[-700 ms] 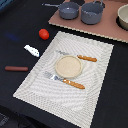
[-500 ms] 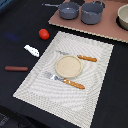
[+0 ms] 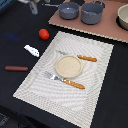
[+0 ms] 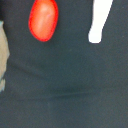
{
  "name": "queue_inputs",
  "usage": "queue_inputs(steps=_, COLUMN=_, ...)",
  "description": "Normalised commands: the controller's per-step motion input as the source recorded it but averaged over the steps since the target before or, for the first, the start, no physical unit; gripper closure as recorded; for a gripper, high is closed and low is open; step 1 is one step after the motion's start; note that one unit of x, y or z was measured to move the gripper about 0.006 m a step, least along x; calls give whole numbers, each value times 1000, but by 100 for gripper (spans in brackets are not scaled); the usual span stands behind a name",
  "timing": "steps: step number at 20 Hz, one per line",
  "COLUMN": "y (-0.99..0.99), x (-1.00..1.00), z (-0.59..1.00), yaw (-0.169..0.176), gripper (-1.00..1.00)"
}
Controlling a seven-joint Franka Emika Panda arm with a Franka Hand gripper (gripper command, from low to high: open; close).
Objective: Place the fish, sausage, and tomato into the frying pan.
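Only a blurred pale-grey metallic pincer (image 3: 33,6) shows, with darker parts.

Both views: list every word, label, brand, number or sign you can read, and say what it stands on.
None. No readable text shows in either view.
Tomato, sausage, pan, pot, plate and placemat: no print visible.
Fish: greyish marks only, too blurred to tell whether they are writing.

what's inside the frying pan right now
Nothing shows inside the frying pan, though its near wall hides part of the bottom. The tomato, fish and sausage all lie out on the dark table.
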Motion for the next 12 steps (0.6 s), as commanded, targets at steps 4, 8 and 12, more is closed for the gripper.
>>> queue_inputs(steps=4, y=-1000, x=16, z=-328, yaw=0, gripper=-100)
queue_inputs(steps=8, y=-991, x=0, z=-405, yaw=35, gripper=-100)
queue_inputs(steps=12, y=-882, x=-10, z=-494, yaw=89, gripper=-100)
